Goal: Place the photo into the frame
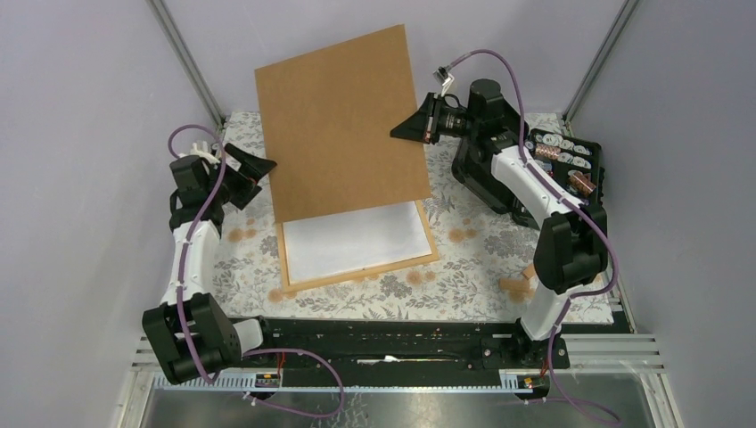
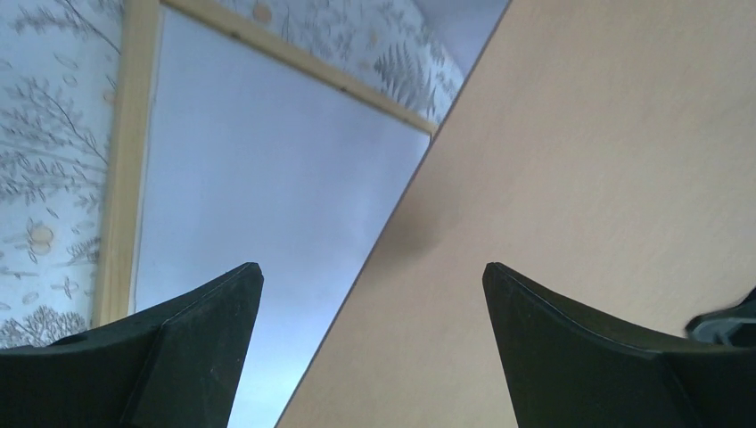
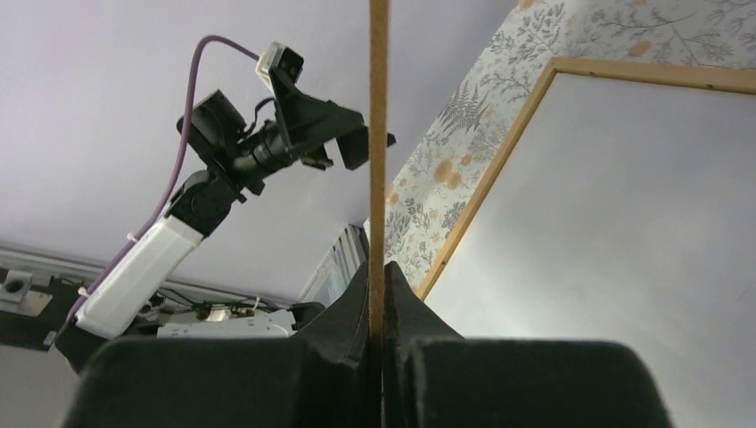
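The right gripper (image 1: 401, 132), upper centre, clamps the edge of the tilted brown backing board (image 1: 339, 116). The left gripper (image 1: 258, 174), mid-left, stands released. The frame (image 1: 357, 275) lies flat at lower centre, with a white sheet (image 1: 352, 241) inside it.

Left end effector (image 1: 261, 171) wide open (right end effector (image 1: 401, 131) pinched tight)

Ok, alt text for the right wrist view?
The right fingers are shut on a brown board, seen edge-on as a thin vertical strip. Right of it lies the light-wood frame holding a white sheet; the left arm is at left.
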You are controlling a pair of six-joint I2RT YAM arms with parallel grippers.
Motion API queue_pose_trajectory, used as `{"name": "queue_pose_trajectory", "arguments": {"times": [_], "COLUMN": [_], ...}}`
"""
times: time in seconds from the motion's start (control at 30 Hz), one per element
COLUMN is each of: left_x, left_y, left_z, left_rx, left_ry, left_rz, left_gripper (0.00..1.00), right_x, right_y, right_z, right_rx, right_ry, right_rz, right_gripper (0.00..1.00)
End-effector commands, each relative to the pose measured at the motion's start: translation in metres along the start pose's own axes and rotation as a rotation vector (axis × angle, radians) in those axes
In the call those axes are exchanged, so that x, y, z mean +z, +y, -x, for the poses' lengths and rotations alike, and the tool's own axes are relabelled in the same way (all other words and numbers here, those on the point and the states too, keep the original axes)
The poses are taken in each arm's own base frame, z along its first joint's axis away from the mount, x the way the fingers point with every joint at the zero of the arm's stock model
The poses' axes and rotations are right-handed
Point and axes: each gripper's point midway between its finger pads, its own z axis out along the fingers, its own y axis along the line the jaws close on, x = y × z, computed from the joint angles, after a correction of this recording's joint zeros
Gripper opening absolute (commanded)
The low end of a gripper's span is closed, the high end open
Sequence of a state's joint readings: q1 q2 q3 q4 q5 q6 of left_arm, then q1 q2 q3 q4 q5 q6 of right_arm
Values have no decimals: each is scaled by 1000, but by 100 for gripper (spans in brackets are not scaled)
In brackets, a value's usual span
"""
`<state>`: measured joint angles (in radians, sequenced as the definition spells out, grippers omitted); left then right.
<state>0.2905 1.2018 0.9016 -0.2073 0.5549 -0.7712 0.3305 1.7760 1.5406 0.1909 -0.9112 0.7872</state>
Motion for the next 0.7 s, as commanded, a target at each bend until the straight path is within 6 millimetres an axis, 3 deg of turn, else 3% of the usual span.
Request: {"name": "queue_pose_trajectory", "arguments": {"times": [0.0, 0.13, 0.3, 0.43, 0.53, 0.67], "left_x": [-10, -7, 1, 3, -2, -13], "left_y": [-37, -40, -32, -26, -23, -18], "left_z": [47, 54, 49, 43, 39, 40], "left_rx": [42, 35, 17, -9, -29, 27], "left_ry": [-127, -126, -95, -63, -39, -48], "left_rz": [-134, -139, -124, -101, -55, 21], "left_gripper": [99, 99, 99, 99, 99, 99], "right_x": [-1, 2, 5, 7, 6, 5], "right_y": [27, 14, 7, 0, 7, 15], "right_z": [0, -3, -2, 10, 13, 10], "right_rx": [-190, -278, -263, -72, 100, 119], "right_ry": [-3, -15, -16, -36, -37, -30], "right_rz": [174, 186, 185, 96, 94, 118], "right_gripper": [0, 0, 0, 0, 0, 0]}}
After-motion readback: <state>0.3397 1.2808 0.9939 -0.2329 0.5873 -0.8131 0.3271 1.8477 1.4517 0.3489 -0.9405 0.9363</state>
